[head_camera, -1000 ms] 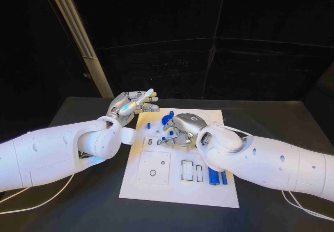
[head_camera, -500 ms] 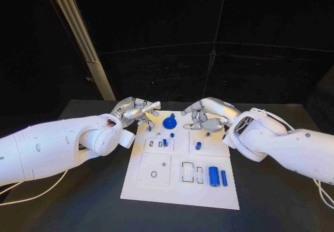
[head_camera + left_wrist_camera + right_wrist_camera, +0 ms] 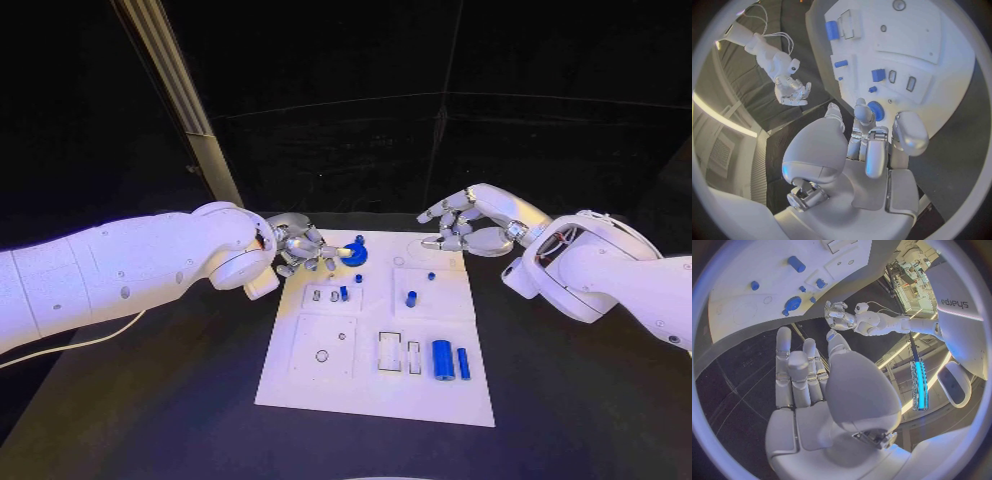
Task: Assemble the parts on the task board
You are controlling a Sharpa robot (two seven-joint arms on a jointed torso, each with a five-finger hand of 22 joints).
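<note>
In the upper middle of the head view, the left hand (image 3: 306,247) has its fingertips in the air, not yet at the round blue part (image 3: 353,255) near the far edge of the task board (image 3: 378,390). The right hand (image 3: 476,221) hovers open above the board's upper right corner, holding nothing. If the left hand makes only glancing contact, the round part may tip or skid off its seat, and nearby small blue pegs (image 3: 411,298) could be knocked.

Black table (image 3: 577,400) — white task board (image 3: 378,390)
</note>
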